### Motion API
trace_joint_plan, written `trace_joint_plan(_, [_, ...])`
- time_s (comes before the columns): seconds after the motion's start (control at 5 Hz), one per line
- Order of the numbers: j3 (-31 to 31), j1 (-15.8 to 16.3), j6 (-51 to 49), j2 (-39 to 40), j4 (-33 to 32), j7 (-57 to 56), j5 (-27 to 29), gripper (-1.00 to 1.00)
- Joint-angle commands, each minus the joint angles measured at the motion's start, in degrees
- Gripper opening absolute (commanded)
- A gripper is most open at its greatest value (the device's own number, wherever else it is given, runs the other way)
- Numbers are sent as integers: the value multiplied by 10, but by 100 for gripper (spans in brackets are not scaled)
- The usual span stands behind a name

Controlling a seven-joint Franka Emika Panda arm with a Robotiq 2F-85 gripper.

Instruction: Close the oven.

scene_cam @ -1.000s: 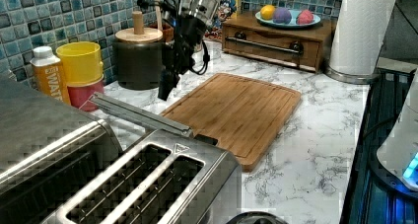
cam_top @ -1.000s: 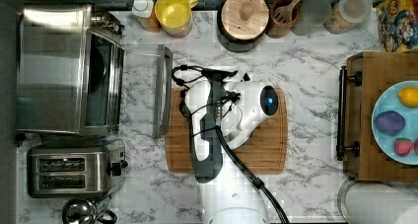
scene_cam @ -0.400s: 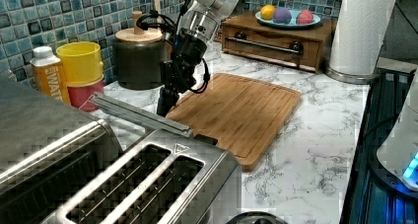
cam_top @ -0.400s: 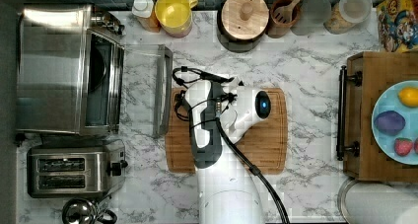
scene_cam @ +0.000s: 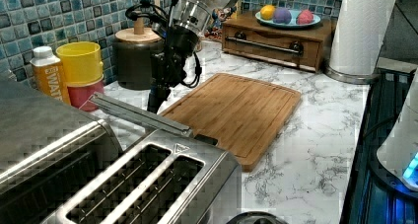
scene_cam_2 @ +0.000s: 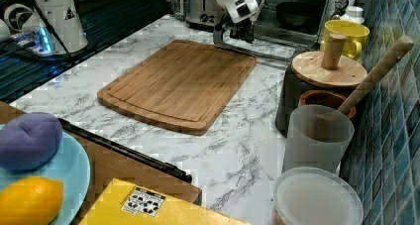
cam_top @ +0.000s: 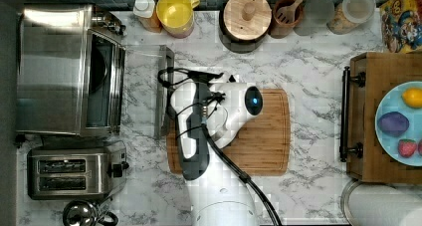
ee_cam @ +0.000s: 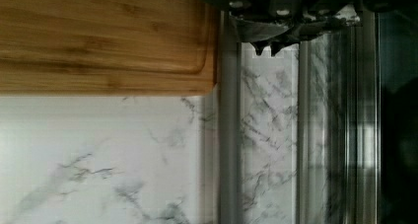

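The oven is a boxy steel unit at the top view's left, its dark inside exposed. Its glass door is dropped flat onto the counter, with the bar handle along the outer edge. My gripper points down, its tip close beside that handle at the cutting-board side. In the wrist view the gripper has its tips together just past the handle bar, above the glass. It holds nothing. The gripper also sits in front of the open door in the right view.
A bamboo cutting board lies under my arm beside the door. A two-slot toaster stands next to the oven. A yellow cup, a bottle and a lidded dark pot line the back wall. A wooden box carries a fruit plate.
My gripper has come down and moved slightly toward the oven door's handle edge. The door lies flat as before.
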Motion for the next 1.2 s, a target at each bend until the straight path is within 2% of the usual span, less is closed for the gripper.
trace_joint_plan(0.2, [14,47,-14,44,108,103,-85,-100])
trace_joint_plan(0.6, [10,17,-21,45,109,102,-3,-100])
trace_joint_plan(0.8, [17,11,-43,56,121,85,18,-100])
trace_joint_plan(1.0, [26,11,-51,41,119,64,38,-100])
trace_joint_plan(1.2, [38,27,-38,18,118,59,42,-100])
